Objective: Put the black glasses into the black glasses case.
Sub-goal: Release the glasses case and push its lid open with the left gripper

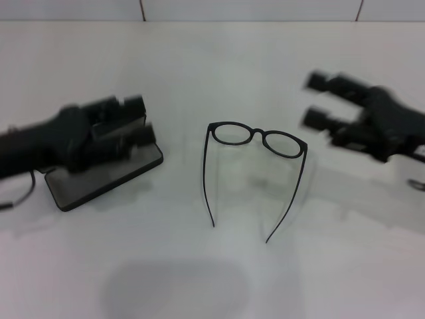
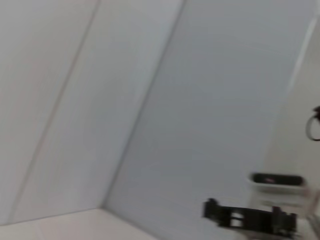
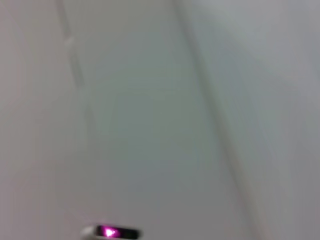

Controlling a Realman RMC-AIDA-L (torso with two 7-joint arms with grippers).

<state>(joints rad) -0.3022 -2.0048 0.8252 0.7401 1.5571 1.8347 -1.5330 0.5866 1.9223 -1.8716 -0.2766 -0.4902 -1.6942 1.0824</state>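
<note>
Thin black-framed glasses (image 1: 255, 139) lying mid-surface on the white surface (image 1: 219, 266), temple arms unfolded, pointing toward the robot. Open black hard-shell glasses case (image 1: 99, 179) with grey lining well to their left — left gripper (image 1: 136, 119) hovering over it, fingers spread, empty. Right gripper (image 1: 317, 100) raised at right, well apart from the glasses — fingers parted, holding nothing.

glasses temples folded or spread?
Spread. The black glasses lie on the table, both temple arms extended toward the robot, away from the lenses.
</note>
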